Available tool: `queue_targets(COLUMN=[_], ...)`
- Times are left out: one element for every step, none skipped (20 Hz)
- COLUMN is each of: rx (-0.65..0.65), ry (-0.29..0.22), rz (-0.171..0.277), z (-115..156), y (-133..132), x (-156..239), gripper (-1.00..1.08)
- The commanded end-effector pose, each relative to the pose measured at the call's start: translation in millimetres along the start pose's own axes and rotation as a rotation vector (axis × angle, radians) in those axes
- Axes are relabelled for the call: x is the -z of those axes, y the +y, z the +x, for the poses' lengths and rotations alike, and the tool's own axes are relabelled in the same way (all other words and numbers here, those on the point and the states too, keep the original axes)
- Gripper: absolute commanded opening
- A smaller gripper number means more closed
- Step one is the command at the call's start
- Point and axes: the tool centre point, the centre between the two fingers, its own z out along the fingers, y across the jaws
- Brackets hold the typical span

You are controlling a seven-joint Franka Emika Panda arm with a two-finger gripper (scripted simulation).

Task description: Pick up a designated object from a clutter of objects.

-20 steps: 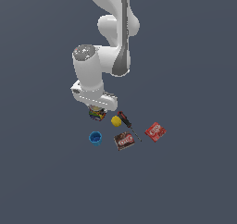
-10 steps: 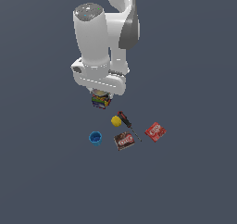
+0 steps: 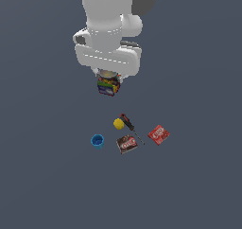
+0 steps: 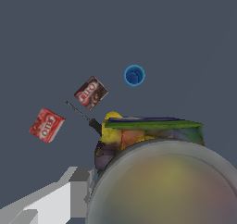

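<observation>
Arm: the white robot arm hangs high over the dark grey table (image 3: 198, 185), its gripper (image 3: 109, 83) pointing down.
Gripper: clamped on the small boxy container with a round lid and multicoloured flat sides; the container sits between the jaws just under the white wrist housing (its lid fills much of the wrist view (image 4: 162, 181)).
Container's place: in the air, well above the table and well apart from the other items.
Left on the table: a plain blue cup (image 3: 97, 141), a yellow ball (image 3: 118, 124) touching or just beside a red-handled screwdriver (image 3: 128, 124), a brown box (image 3: 126, 144) and a red box (image 3: 159, 134), grouped near one another below the container and toward the exterior view's right.
Step in hand: by the look of it, the lift; the designated container is off the table and clear of the clutter.
Next move: probably only a steady hold at height, with the grip kept firm so the container does not slip.
</observation>
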Motion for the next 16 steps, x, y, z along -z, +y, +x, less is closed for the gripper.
queue_targets(rx=[0.000,0.000,0.000,0.000,0.001,0.001,0.001,0.001,0.001,0.001,0.001,0.001,0.001,0.001,0.001,0.001], ry=[0.002,0.002,0.002,0.002,0.002,0.002,0.001,0.001,0.001,0.001,0.001,0.001,0.001,0.001,0.001,0.001], rz=[0.001,0.002,0.002,0.002,0.002,0.002,0.003,0.003,0.003,0.003,0.003,0.003,0.003,0.003,0.003,0.003], z=[-1.9,-2.5,-2.9,-3.3,-3.6,-3.9,-4.1,-4.3,-4.4,-4.5,-4.5,-4.4,-4.3,-4.1,-3.8,-3.6], y=[-6.1,-8.2,-10.2,-12.1,-13.8,-15.4,-16.7,-18.0,-19.1,-20.0,-20.8,-21.4,-21.9,-22.2,-22.4,-22.4], x=[21.4,28.2,34.5,40.3,45.7,50.5,54.8,58.7,62.0,64.8,67.1,68.9,70.1,70.9,71.1,71.0], gripper=[-1.00,-1.00,-1.00,-1.00,-1.00,-1.00,-1.00,-1.00,-1.00,-1.00,-1.00,-1.00,-1.00,-1.00,-1.00,-1.00])
